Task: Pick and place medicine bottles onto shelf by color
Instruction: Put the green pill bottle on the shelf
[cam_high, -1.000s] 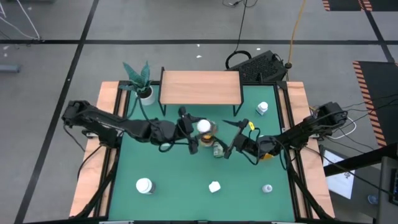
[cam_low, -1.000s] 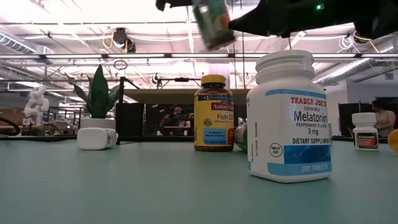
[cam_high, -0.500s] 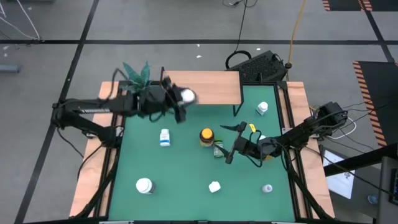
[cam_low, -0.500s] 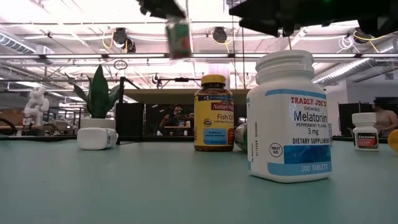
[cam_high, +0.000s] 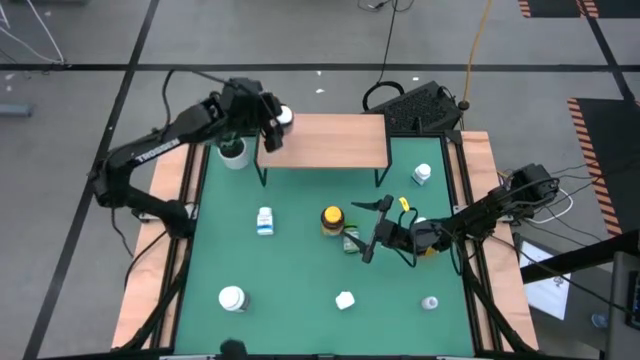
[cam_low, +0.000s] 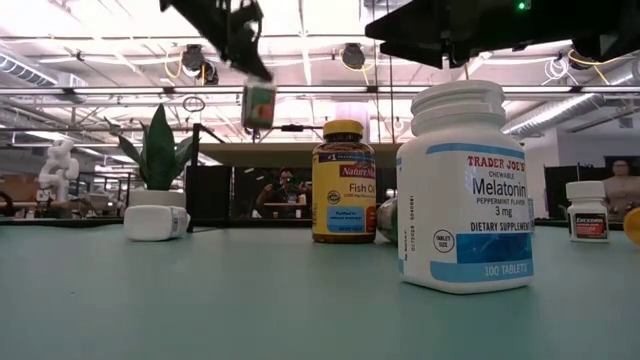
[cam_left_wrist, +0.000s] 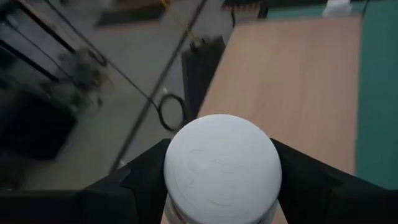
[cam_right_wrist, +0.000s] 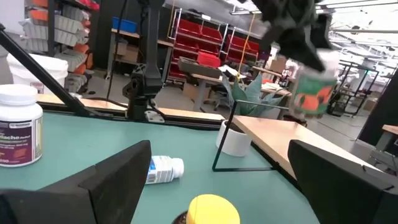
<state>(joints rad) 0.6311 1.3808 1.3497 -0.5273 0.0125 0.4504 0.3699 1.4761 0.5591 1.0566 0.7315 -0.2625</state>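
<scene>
Since the earlier frames, the left arm has swung away from the middle of the green table (cam_high: 300, 260) to the shelf's left end, carrying a white-capped green bottle (cam_high: 283, 117) with it; the right arm has hardly shifted.

The shelf (cam_high: 322, 140), largest of the task's things, is a pale wooden board on thin black legs at the table's far edge, with no bottle standing on it yet. The left gripper (cam_high: 272, 120) is clamped on the bottle and holds it above the shelf's left corner, beside the potted plant (cam_high: 228, 135). In the left wrist view the round white cap (cam_left_wrist: 222, 163) fills the space between the 2 dark fingers, with bare board beyond it.

Main risk, as I judge it: the bottle hangs close to the board's edge, so a release here could tip it off onto the table or floor. A tilted set-down could also topple it.

The right gripper (cam_high: 372, 228) waits with its fingers spread apart and empty, just beside the amber yellow-capped bottle (cam_high: 332, 219); a careless sweep could knock that one over. Several other small bottles lie scattered on the table, well apart from the shelf.
</scene>
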